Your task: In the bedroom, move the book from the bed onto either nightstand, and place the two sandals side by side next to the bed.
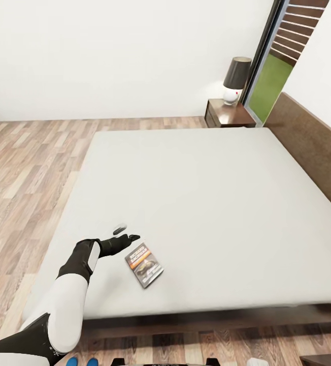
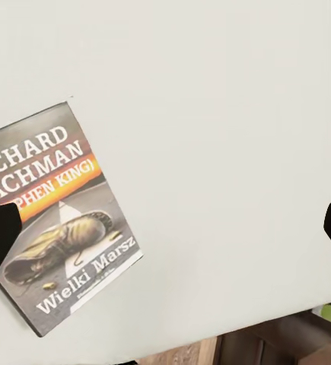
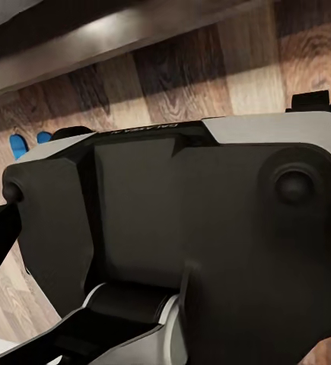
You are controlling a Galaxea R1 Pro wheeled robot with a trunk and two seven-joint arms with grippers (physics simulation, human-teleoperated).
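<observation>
The left gripper, fingers spread wide, hovers over the bed just beside the book, which lies flat near the foot edge, long axis skewed diagonally to the fingers.

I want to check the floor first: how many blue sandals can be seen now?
2. Both sandals lie close together on the wood floor by the bed's foot edge, one beside the other, cut off by the head view's bottom edge. They also appear in the right wrist view.
</observation>
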